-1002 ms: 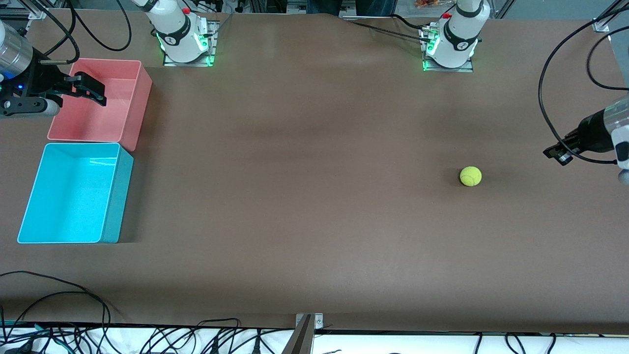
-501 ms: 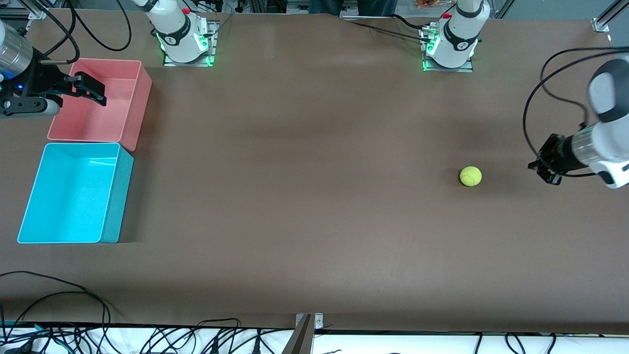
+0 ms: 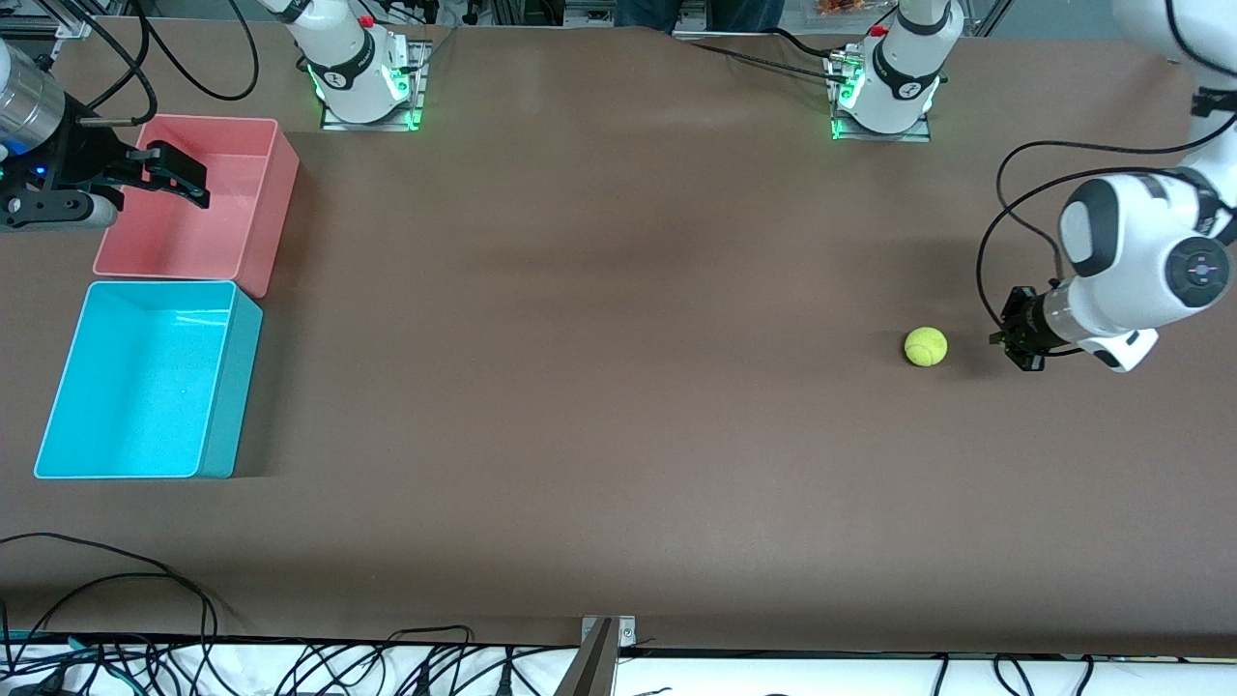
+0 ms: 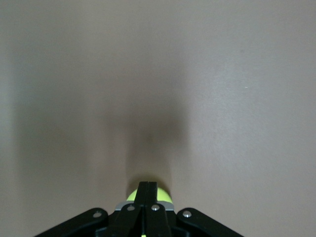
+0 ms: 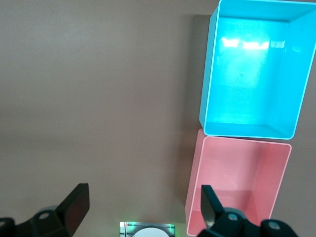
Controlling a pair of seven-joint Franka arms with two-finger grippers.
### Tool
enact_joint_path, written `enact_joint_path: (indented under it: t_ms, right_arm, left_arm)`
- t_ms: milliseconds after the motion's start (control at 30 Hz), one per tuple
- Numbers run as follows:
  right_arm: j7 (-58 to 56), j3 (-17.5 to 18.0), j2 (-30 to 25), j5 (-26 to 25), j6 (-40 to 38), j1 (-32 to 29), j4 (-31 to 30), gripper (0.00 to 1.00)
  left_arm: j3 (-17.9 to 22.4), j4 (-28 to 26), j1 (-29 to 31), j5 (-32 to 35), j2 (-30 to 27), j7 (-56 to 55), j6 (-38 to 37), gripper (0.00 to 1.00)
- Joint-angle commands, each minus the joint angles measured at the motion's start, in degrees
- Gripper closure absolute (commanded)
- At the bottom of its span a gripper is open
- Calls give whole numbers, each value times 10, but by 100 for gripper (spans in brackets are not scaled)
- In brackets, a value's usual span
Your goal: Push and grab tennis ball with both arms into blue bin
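Note:
The yellow-green tennis ball [image 3: 926,346] rests on the brown table toward the left arm's end. My left gripper [image 3: 1008,336] is low over the table beside the ball, a short gap from it, fingers shut and empty. In the left wrist view the ball [image 4: 165,195] peeks out just past the shut fingertips of that gripper [image 4: 148,185]. The blue bin [image 3: 135,387] stands at the right arm's end with nothing in it. My right gripper [image 3: 176,176] hangs open over the pink bin [image 3: 193,232]. The right wrist view shows the blue bin [image 5: 252,74] beyond the pink one.
The pink bin [image 5: 237,182] touches the blue bin on the side farther from the front camera. A long stretch of bare brown table [image 3: 580,338] lies between ball and bins. Cables [image 3: 106,580] trail along the table's front edge. Arm bases [image 3: 362,82] stand at the back.
My left arm has swung in from the table's end and come down beside the ball, its gripper staying shut. The ball and the right arm have not moved.

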Motion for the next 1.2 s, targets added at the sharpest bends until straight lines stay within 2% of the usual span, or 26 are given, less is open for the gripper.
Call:
enact_joint_path:
  t_ms: [0,300,534,668,968,1168]
  right_arm:
    - [3,-1,-5,8,-11,2,8,0]
    - [3,0,-5,8,-11,3,8,0]
    - [3,0,-5,8,-14,3,8,0]
    - [3,0,-5,8,-14,3,8,0]
    - [3,0,-5,8,-14,3,8,0]
    - [3,0,-5,8,-14,3,8,0]
  left_arm:
    - [-1,-35,7,13,18,-15,67,100]
    - [-1,-63,14,13,45,-15,148,100]
    - [-1,-67,7,15,51,-11,153,100]
    - [-1,-67,16,79,51,-11,148,100]
    - [-1,-66,82,206,47,-7,148,100]
    - [-2,-65,94,223,46,-15,148,100]
